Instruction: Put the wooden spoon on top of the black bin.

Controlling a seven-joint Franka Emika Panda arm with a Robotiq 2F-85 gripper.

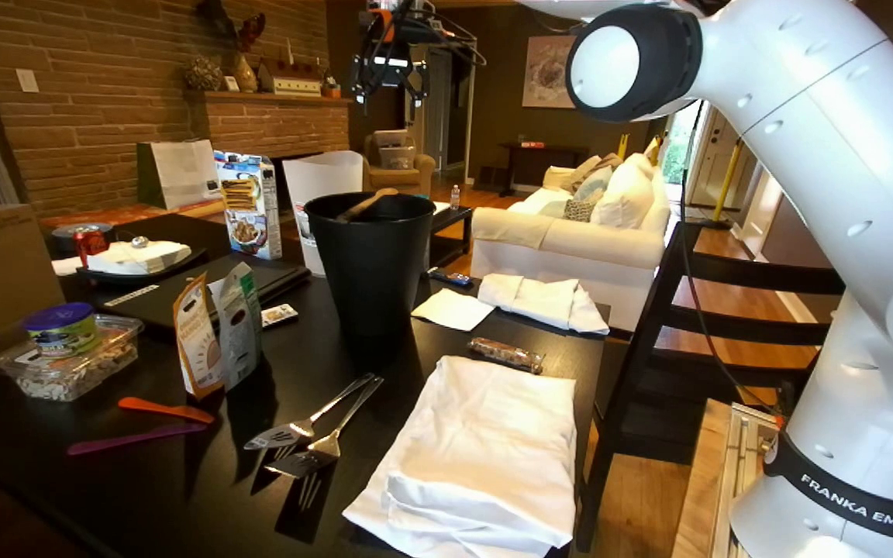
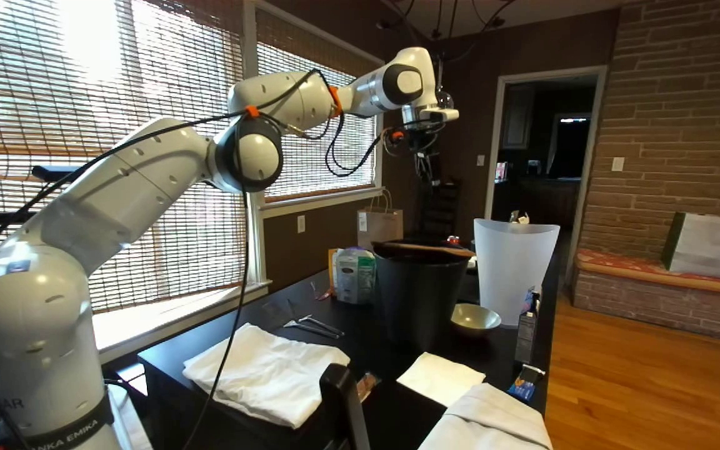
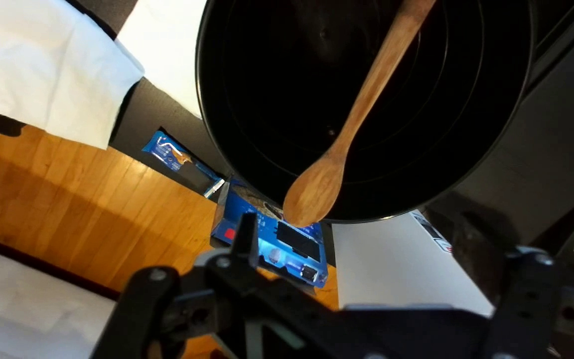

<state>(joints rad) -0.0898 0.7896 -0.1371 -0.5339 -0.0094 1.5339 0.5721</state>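
The wooden spoon [image 3: 360,107] lies across the open mouth of the black bin [image 1: 373,271]. It also shows on the bin in both exterior views [image 1: 367,203] [image 2: 429,249]. In the wrist view its bowl end reaches just over the rim of the bin [image 3: 456,99], and its handle end runs out of the top of the picture. The bin stands upright on the dark table [image 2: 419,300]. My gripper [image 1: 390,97] is high above the bin, apart from the spoon. In the wrist view the gripper [image 3: 366,234] has its fingers wide apart with nothing between them.
A tall whitish translucent container [image 2: 513,269] and a food box [image 1: 251,205] stand behind the bin. Two pouches [image 1: 218,337], metal utensils [image 1: 322,434], a snack bar [image 1: 505,354] and white cloths [image 1: 485,442] lie around it. A metal bowl [image 2: 475,317] sits beside the bin.
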